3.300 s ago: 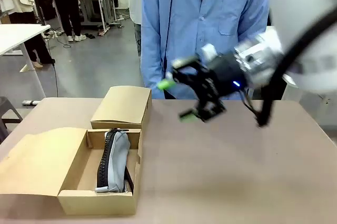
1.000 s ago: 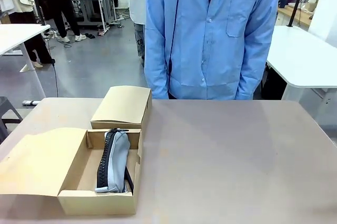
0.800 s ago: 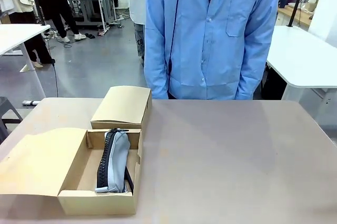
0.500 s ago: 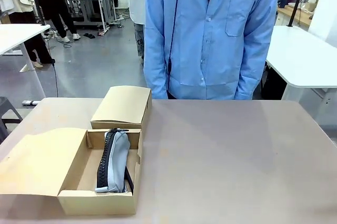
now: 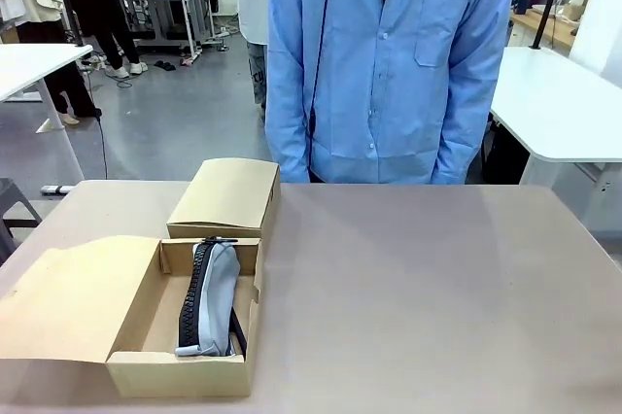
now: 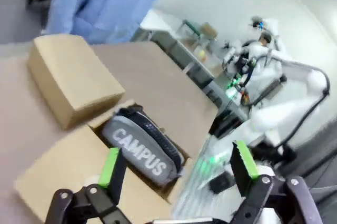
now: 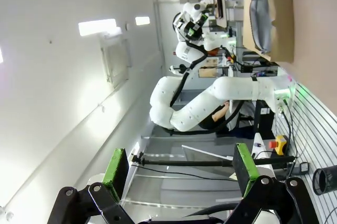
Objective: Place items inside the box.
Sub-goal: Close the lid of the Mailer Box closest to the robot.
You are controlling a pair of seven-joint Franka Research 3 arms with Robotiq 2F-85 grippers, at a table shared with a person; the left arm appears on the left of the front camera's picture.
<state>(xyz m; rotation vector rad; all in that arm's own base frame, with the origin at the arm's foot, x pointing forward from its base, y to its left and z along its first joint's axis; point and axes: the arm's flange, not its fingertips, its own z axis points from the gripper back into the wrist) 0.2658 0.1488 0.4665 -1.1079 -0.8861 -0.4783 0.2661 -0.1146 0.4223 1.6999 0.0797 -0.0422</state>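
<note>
Grey "CAMPUS" pouch (image 5: 210,297) lies lengthwise in the open box (image 5: 136,371) at the bench's (image 5: 418,297) near left, beside a closed box (image 5: 228,197) farther back. Left hand (image 6: 176,166) hovers off to the side of it, fingers apart and empty; right hand (image 7: 179,169) likewise spread, aimed off-bench. Any next item should drop into the free floor left of the pouch, clearing the walls

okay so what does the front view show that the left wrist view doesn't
Front view alone: the person's whole blue shirt behind the table. Left wrist view alone: the open, empty left tool, the "CAMPUS" lettering on the grey zip pouch, and the other arm farther off. Both: the open box holding that pouch, beside the closed box.
</note>
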